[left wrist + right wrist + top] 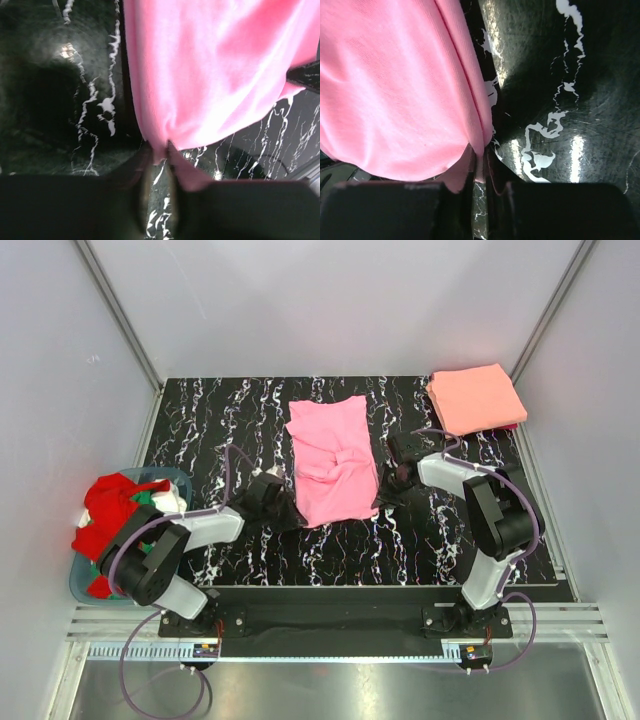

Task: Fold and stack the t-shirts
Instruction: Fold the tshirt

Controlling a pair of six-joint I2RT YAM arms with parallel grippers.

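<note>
A bubblegum pink t-shirt [330, 460] lies partly folded in the middle of the black marbled table [220, 420]. My left gripper [287, 512] is at its near-left corner. In the left wrist view the left gripper [160, 152] is shut on a pinch of the pink t-shirt [210, 70] hem. My right gripper [385, 488] is at the near-right edge. In the right wrist view the right gripper [481, 155] is shut on a fold of the pink t-shirt [395, 90]. A salmon-orange t-shirt [475, 398] lies folded at the back right corner.
A round blue-grey basket [80, 585] stands off the table's left edge, holding a red t-shirt [105, 510] with bits of green and white cloth beside it. Grey walls close in the table on three sides.
</note>
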